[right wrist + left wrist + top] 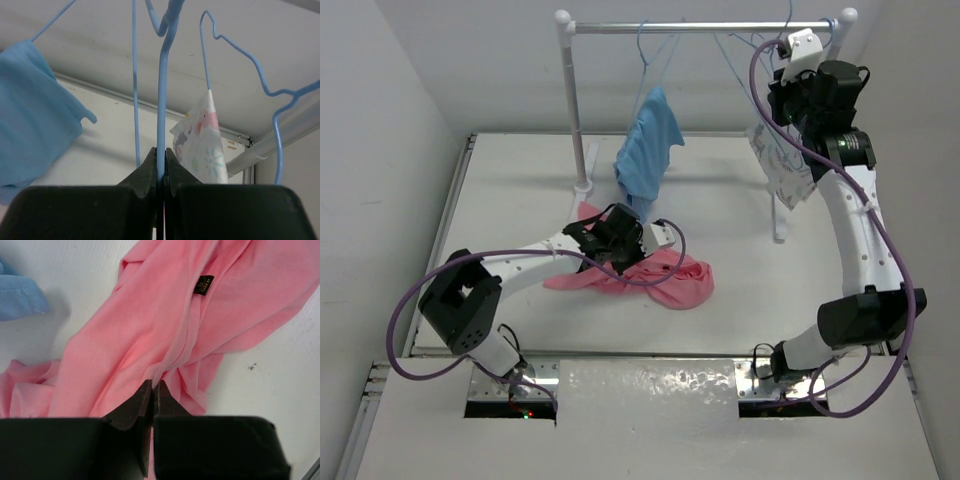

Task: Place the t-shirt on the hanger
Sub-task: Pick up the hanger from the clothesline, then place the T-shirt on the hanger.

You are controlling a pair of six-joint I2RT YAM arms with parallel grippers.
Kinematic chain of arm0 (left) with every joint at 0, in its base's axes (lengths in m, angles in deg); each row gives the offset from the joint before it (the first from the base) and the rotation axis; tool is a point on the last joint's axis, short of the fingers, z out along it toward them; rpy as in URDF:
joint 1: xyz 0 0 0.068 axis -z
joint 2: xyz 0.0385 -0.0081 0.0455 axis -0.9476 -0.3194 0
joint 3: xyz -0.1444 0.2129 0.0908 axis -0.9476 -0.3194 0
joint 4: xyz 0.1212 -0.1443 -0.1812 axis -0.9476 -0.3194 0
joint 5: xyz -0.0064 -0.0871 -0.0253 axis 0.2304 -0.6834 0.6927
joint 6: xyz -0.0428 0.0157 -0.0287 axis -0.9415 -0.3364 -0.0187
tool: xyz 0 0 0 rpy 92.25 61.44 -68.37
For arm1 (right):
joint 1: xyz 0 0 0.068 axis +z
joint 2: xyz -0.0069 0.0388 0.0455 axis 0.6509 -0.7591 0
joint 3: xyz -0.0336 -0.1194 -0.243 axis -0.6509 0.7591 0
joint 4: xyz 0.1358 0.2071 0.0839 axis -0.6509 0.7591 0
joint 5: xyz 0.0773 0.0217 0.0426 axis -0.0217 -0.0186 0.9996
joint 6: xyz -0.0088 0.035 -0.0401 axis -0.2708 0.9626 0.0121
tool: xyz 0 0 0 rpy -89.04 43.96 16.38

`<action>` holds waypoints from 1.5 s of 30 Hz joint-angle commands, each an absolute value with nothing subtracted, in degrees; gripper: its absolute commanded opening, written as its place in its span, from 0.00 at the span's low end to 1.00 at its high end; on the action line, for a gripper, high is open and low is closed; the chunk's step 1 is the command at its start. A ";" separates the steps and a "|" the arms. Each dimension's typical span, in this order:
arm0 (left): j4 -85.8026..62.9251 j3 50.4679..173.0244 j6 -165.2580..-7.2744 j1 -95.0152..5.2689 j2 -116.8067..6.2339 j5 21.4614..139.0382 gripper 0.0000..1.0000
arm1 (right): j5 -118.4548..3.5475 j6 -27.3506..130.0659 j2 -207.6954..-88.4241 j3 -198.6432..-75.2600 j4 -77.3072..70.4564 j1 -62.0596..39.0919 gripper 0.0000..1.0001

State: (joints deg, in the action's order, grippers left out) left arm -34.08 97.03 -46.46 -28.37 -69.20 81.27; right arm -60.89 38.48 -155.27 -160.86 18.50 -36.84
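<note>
The salmon-pink t-shirt (677,285) lies crumpled on the white table, in front of the rack. My left gripper (618,258) is down on its left part. In the left wrist view my left gripper (152,386) is shut on a raised fold of the t-shirt (150,325); a black neck label (203,284) shows farther on. My right gripper (775,70) is up at the rail, shut on a wire of the bare light-blue hanger (735,52). In the right wrist view my right gripper (161,151) pinches that hanger's wire (161,100).
A white rack with a metal rail (700,27) stands at the back. On it hang a light-blue shirt (648,150) on its own hanger and a white patterned cloth (782,170) on another. The cloth (202,145) hangs just below my right gripper.
</note>
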 commanded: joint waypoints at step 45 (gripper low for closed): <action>-35.78 110.33 -44.72 -35.78 -76.21 80.08 0.00 | -41.70 50.26 -107.83 -94.01 22.80 -18.47 0.00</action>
